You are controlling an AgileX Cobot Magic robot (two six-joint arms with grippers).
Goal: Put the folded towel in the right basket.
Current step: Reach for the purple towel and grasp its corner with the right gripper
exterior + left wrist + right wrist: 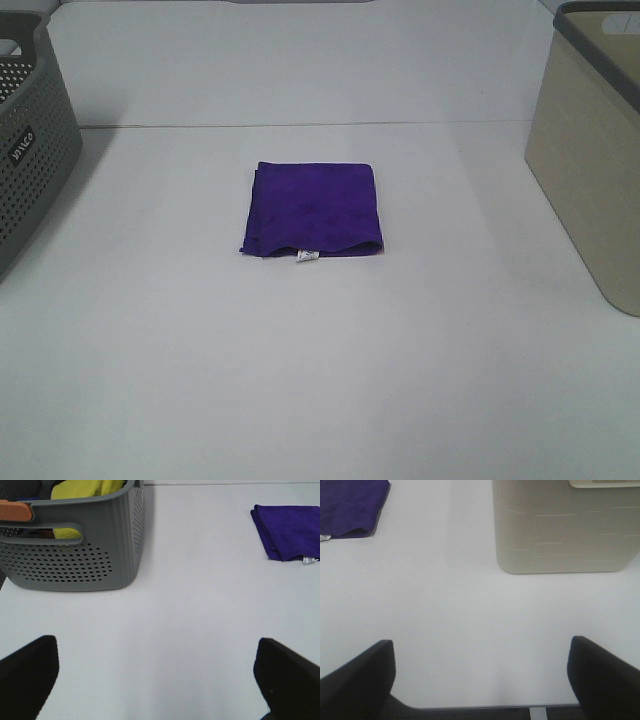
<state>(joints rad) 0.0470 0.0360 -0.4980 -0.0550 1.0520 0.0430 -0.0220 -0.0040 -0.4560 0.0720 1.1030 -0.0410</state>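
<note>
1. Both arms are parked out of the high view, so I only have the wrist cameras for them. The left tool (157,675) is released, its fingers spread wide with nothing between them. The right tool (480,675) is the same, spread and empty over bare bench (320,390).
2. The folded towel (312,210) lies flat in the middle of the bench, purple, well apart from both baskets. A white label (307,257) pokes out at its near edge.
3. The key relation: the towel lies ahead of both tools, between them, and neither tool is near it yet. From the right tool it lies off toward the centre of the bench, on the opposite side from the beige basket (590,150). That basket stands at the right edge, which is the right arm's side.
4. I judge the right arm the natural choice, since its camera has both towel and basket in shot.
5. The towel looks close to square, so I see no strong long axis. The near edge looks wavy and loose.
6. The grey perforated basket (30,140) on the left holds a yellow cloth (85,490) and is not my target.
7. Hidden: the beige basket's inside shows in no view, and every frame cuts off its rim, so I can't tell what's in it. Both wrist views crop the towel.
</note>
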